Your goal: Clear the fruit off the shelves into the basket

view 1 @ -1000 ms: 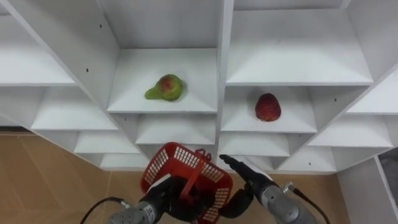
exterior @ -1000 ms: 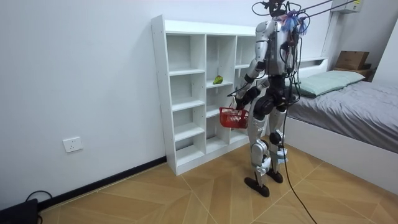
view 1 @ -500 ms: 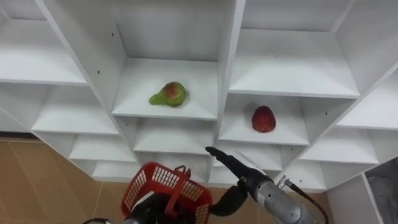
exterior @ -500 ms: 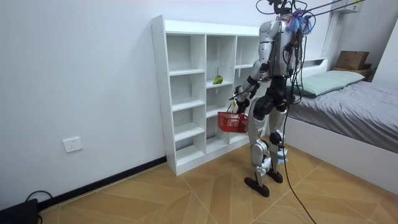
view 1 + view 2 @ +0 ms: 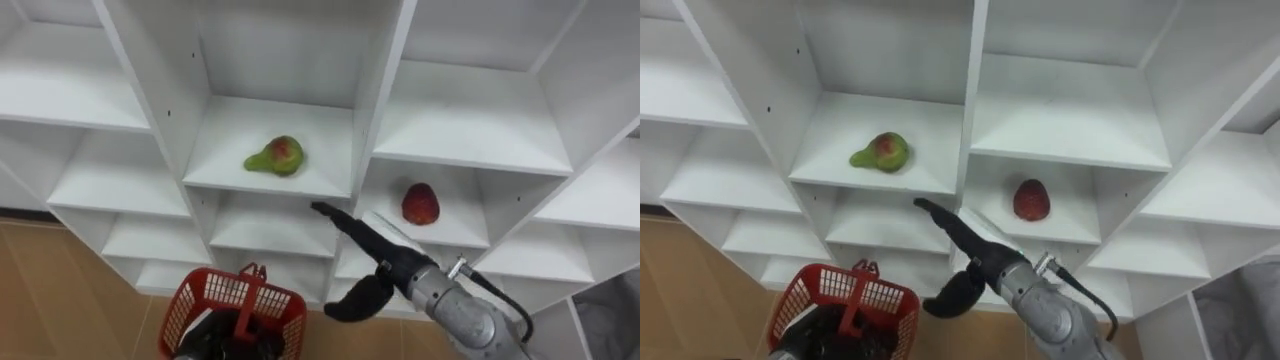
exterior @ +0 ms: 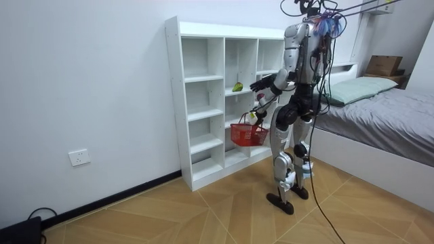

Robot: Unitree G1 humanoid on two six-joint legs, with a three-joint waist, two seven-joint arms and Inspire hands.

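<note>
A green-and-red pear [image 5: 277, 156] lies on a middle shelf of the white closet [image 5: 378, 95]. A red fruit [image 5: 420, 204] sits one compartment to the right and a little lower. My right hand [image 5: 385, 255] is open, its straight fingers stretched up and left under the front edge of the pear's shelf, a short way from the pear. Low on the left hangs a red plastic basket [image 5: 235, 315], with my left hand [image 5: 215, 340] shut on its handle. In the room view I stand facing the closet [image 6: 203, 102], the basket [image 6: 248, 133] at hip height.
The closet's other compartments hold nothing. Wooden floor [image 5: 60, 290] lies below the shelves. A bed [image 6: 380, 102] stands close behind me at the room view's right, with a cardboard box [image 6: 383, 64] beyond it.
My right hand has risen and reached forward from beside the basket to just under the pear's shelf. The basket has swung lower and to the left. The eye view itself has shifted.
</note>
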